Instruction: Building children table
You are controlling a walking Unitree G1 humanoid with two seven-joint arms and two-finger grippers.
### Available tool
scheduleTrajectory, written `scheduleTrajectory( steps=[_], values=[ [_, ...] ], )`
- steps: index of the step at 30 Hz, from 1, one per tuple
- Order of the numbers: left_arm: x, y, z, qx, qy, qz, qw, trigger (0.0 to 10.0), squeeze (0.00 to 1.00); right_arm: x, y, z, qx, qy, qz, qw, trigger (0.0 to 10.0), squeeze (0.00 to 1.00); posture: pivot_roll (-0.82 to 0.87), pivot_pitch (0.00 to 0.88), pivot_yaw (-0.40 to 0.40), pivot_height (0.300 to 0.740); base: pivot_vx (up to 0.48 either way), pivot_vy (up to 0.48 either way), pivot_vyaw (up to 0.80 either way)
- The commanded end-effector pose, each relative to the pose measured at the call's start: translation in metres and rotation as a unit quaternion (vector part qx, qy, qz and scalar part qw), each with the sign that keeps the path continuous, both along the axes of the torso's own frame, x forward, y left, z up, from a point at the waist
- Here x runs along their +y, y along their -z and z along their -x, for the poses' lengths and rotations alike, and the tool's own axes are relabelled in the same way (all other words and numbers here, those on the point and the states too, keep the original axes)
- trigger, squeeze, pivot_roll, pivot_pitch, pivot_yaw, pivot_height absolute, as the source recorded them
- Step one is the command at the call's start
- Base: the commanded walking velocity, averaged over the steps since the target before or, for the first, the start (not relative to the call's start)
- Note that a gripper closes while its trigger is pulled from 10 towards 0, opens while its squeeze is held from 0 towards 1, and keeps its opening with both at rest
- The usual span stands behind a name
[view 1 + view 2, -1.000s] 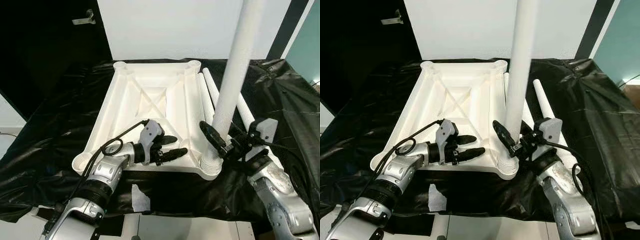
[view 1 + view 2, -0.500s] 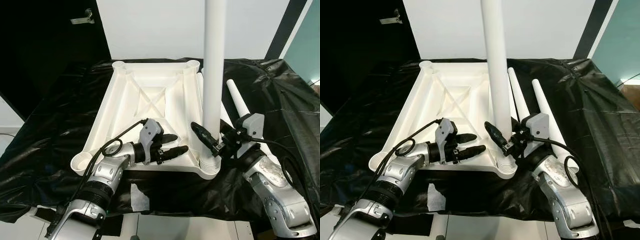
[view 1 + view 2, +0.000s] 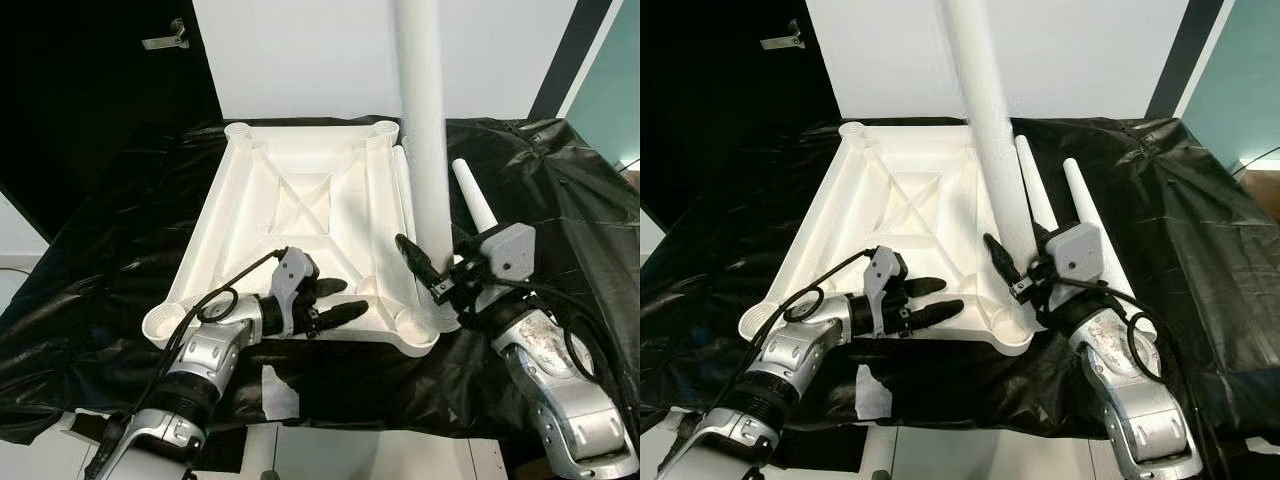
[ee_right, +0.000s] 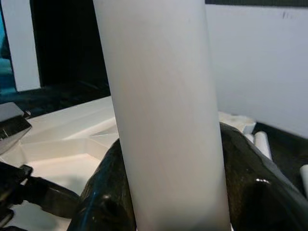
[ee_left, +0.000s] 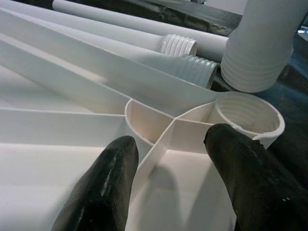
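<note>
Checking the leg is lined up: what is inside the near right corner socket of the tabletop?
The socket shows ribbed threads and nothing else; the leg in the right tool hangs beside it, not inserted. Its bottom is hidden.

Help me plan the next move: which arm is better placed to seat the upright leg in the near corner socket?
Right. The right gripper already clamps the upright leg, its threaded end just beside the empty corner socket. The left gripper hovers open above the tabletop.

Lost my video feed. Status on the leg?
Right end effector shut on leg, lifted beside near-right socket, unseated. Left end effector open, above tabletop. Spare legs alongside.
</note>
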State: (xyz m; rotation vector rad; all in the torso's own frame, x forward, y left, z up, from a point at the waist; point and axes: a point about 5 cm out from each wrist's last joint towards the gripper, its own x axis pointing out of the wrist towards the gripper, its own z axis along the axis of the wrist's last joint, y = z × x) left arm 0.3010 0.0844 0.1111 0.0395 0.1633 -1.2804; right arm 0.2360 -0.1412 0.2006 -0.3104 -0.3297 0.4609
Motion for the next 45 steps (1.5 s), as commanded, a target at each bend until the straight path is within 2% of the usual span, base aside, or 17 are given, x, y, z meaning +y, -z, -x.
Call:
scheduleTrajectory(
  steps=[1, 10, 14, 15, 16, 17, 20, 21, 23, 25, 31, 37, 45],
  values=[
    [-0.002, 0.003, 0.003, 0.01, 0.033, -0.001, 0.999, 10.0, 0.0, 0.003, -0.005, 0.001, -0.019, -0.01, 0.007, 1.0, 10.0, 0.0, -0.15, 0.013, 0.018, 0.74, 0.0, 0.0, 0.0],
    [-0.004, 0.003, 0.003, 0.008, 0.025, 0.003, 1.0, 10.0, 0.0, 0.009, -0.001, -0.003, -0.013, -0.033, 0.016, 0.999, 10.0, 0.0, -0.14, 0.005, -0.001, 0.74, 0.0, 0.0, 0.0],
    [-0.003, 0.004, 0.003, 0.007, 0.02, 0.002, 1.0, 10.0, 0.0, 0.013, 0.004, -0.006, 0.002, -0.048, 0.002, 0.999, 10.0, 0.0, -0.13, 0.004, -0.008, 0.74, 0.0, 0.0, 0.0],
    [-0.003, 0.004, 0.003, 0.005, 0.017, 0.002, 1.0, 10.0, 0.0, 0.015, 0.015, -0.007, 0.042, -0.068, -0.021, 0.997, 10.0, 0.0, -0.12, 0.004, -0.018, 0.74, 0.0, 0.0, 0.0],
    [-0.003, 0.004, 0.003, 0.005, 0.017, 0.002, 1.0, 10.0, 0.0, 0.015, 0.015, -0.007, 0.042, -0.068, -0.021, 0.997, 10.0, 0.0, -0.12, 0.004, -0.018, 0.74, 0.0, 0.0, 0.0],
    [-0.003, 0.004, 0.003, 0.003, 0.013, 0.002, 1.0, 10.0, 0.0, 0.017, 0.024, -0.007, 0.074, -0.083, -0.039, 0.993, 10.0, 0.0, -0.11, 0.004, -0.018, 0.74, 0.0, 0.0, 0.0],
    [-0.002, 0.004, 0.003, 0.002, 0.009, 0.002, 1.0, 10.0, 0.0, 0.017, 0.031, -0.005, 0.101, -0.095, -0.057, 0.989, 10.0, 0.0, -0.11, 0.007, -0.022, 0.74, 0.0, 0.0, 0.0],
    [0.001, 0.005, 0.005, 0.004, 0.003, 0.003, 1.0, 10.0, 0.0, 0.015, 0.036, 0.0, 0.139, -0.107, -0.086, 0.981, 10.0, 0.0, -0.11, 0.016, -0.027, 0.74, 0.0, 0.0, 0.0],
    [0.001, 0.005, 0.005, 0.004, 0.003, 0.003, 1.0, 10.0, 0.0, 0.015, 0.036, 0.0, 0.139, -0.107, -0.086, 0.981, 10.0, 0.0, -0.11, 0.016, -0.027, 0.74, 0.0, 0.0, 0.0],
    [0.003, 0.008, 0.008, 0.007, 0.001, 0.002, 1.0, 10.0, 0.0, 0.01, 0.039, 0.006, 0.163, -0.111, -0.094, 0.976, 10.0, 0.0, -0.11, 0.029, -0.027, 0.74, 0.0, 0.0, 0.0],
    [0.002, 0.01, 0.01, 0.01, 0.002, 0.002, 1.0, 10.0, 0.0, 0.0, 0.044, 0.014, 0.174, -0.101, -0.088, 0.976, 10.0, 0.0, -0.13, 0.034, -0.022, 0.74, 0.0, 0.0, 0.0],
    [-0.002, 0.008, 0.006, 0.007, 0.002, 0.003, 1.0, 10.0, 0.0, -0.013, 0.056, 0.023, 0.151, -0.06, -0.049, 0.985, 10.0, 0.0, -0.14, 0.036, -0.009, 0.74, 0.0, 0.0, 0.0],
    [-0.003, 0.008, 0.005, 0.005, 0.001, 0.001, 1.0, 10.0, 0.0, -0.016, 0.061, 0.028, 0.139, -0.039, -0.024, 0.989, 10.0, 0.0, -0.15, 0.035, -0.003, 0.74, 0.0, 0.0, 0.0]
  ],
)
